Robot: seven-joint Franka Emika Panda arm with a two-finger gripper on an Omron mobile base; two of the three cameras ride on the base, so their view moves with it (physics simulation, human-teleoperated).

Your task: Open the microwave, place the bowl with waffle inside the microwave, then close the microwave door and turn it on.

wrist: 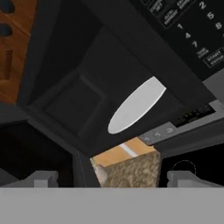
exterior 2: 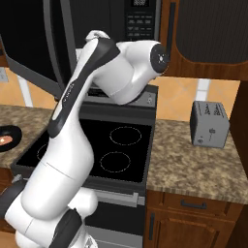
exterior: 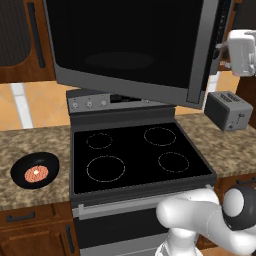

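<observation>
The microwave door (exterior: 132,47) is seen swung partly open, its grey frame edge and vertical handle (exterior: 197,55) projecting out over the black stove top (exterior: 135,155). In the hand view the jaws (wrist: 113,178) are seen spread apart with nothing held between them; the two tips are set wide at the lower edge. Ahead of the jaws the dark microwave (wrist: 94,94) cavity is open, and the white turntable (wrist: 136,105) is seen bare inside it. The button panel (wrist: 192,26) lies up and to the right of the jaws. Below the gap between the tips, a strip of speckled worktop (wrist: 133,173) is visible. The black bowl (exterior: 35,170) rests on the worktop well apart from the jaws, left of the stove, and the waffle (exterior: 36,173) lies inside it. A grey toaster (exterior: 227,110) stands on the worktop at the stove's other side.
</observation>
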